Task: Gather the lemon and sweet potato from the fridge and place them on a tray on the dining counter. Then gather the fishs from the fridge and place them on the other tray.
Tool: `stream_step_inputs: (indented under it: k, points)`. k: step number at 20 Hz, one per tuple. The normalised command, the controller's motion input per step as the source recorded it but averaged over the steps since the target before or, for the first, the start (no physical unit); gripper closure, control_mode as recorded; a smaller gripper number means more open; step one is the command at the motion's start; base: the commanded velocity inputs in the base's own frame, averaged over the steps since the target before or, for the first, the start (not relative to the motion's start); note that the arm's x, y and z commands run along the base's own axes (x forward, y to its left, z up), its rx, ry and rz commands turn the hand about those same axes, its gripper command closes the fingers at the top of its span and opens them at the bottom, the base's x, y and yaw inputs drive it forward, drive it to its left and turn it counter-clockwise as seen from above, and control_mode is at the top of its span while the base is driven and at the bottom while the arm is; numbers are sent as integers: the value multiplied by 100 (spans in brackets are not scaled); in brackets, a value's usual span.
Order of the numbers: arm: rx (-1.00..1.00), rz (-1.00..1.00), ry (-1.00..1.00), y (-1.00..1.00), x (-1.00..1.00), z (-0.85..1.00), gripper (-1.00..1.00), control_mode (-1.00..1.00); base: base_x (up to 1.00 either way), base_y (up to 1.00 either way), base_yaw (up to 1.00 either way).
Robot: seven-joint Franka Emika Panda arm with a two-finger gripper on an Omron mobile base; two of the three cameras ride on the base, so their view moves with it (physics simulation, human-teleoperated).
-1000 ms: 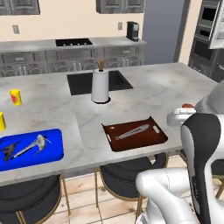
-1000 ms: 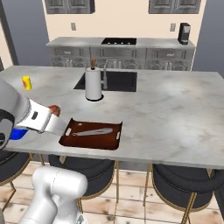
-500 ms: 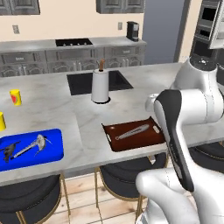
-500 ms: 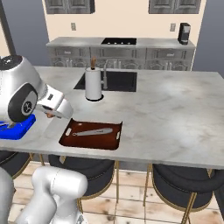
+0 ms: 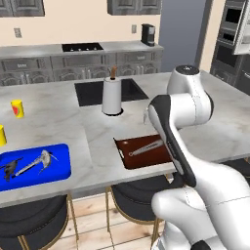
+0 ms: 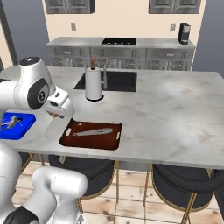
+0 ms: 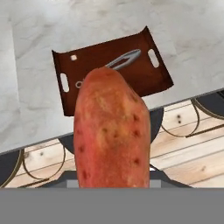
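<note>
Tool [image 6: 56, 114] grips one sweet potato [image 7: 111, 131] (two fish [image 5: 29, 163] on blue tray [image 5: 61, 171]).

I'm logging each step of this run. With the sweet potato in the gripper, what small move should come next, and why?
Probably carry it forward and down over the reddish-brown tray. The sweet potato is held in the gripper, which hangs above the dining counter edge just short of that tray. The tray holds a grey utensil, so aim for bare tray floor.
</note>
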Motion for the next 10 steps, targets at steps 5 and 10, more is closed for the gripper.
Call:
stream_step_inputs:
  k: [5,10]
  points:
    - [0,0,0,3,30,-74,100,-100,0,0,0]
    - [0,0,-2,0,21,-74,100,-100,0,0,0]
